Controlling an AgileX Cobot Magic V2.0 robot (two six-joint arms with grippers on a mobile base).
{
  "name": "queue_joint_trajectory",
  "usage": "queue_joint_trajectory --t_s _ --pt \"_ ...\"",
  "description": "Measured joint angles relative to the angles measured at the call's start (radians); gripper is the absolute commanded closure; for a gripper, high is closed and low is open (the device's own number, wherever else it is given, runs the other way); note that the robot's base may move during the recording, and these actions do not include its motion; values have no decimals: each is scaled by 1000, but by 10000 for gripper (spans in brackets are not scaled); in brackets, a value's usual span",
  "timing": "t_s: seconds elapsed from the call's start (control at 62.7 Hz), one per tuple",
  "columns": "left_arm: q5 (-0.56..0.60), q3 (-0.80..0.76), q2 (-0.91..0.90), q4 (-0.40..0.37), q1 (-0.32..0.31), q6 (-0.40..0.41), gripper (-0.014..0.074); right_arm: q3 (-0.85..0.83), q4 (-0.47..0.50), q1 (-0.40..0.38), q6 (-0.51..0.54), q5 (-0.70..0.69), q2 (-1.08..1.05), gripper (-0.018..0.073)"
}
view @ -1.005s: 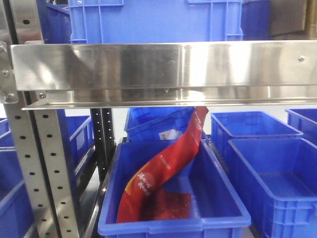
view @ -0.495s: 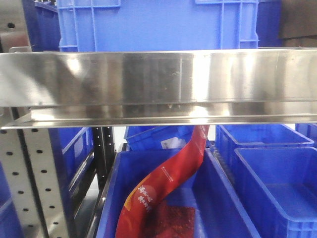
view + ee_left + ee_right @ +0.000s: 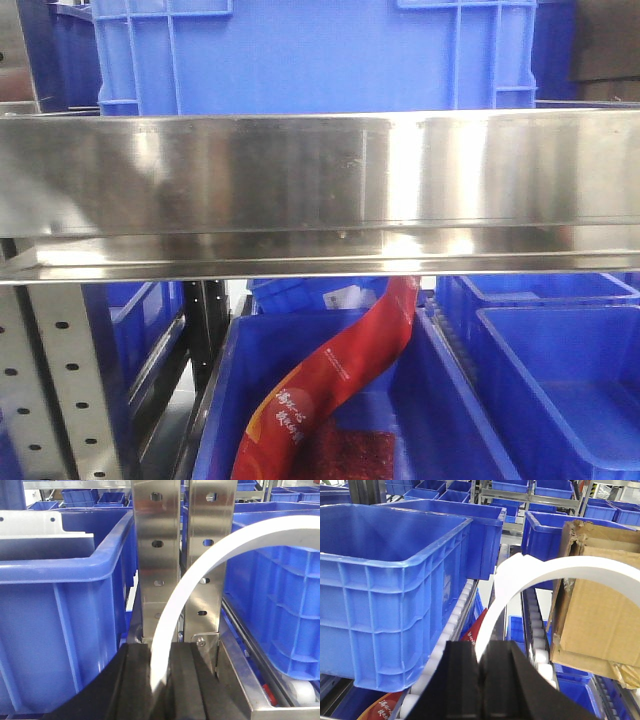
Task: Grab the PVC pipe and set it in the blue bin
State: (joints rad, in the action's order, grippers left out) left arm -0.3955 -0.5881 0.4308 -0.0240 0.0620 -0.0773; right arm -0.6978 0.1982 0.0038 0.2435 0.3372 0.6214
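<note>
No PVC pipe shows in any view. In the left wrist view my left gripper (image 3: pixel 160 649) is shut, its black fingers (image 3: pixel 137 680) close together in front of a perforated steel upright (image 3: pixel 157 555). A white curved strip (image 3: pixel 200 575) rises from between the fingers and arcs off to the right. My right gripper (image 3: pixel 483 644) is shut too, with a like white strip (image 3: pixel 520 575) arcing above it. A large blue bin (image 3: pixel 390 575) stands on the roller shelf to the right gripper's left. Neither gripper shows in the front view.
The front view has a steel shelf beam (image 3: pixel 320 190) across the middle, a blue bin (image 3: pixel 310 50) above it, and below a bin (image 3: pixel 440 400) holding a red bag (image 3: pixel 340 380). A torn cardboard box (image 3: pixel 595 610) sits right of the right gripper. Blue bins (image 3: pixel 60 605) flank the upright.
In the front view the shelf beam has slid downward in the frame and more of the upper blue bin shows; the view has risen and shifted slightly.
</note>
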Motion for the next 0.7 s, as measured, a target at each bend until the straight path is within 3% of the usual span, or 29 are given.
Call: queue_joint_trajectory --t_s 0.702 --pt "0 0 0 0 0 0 707 0 0 0 0 0 0 713"
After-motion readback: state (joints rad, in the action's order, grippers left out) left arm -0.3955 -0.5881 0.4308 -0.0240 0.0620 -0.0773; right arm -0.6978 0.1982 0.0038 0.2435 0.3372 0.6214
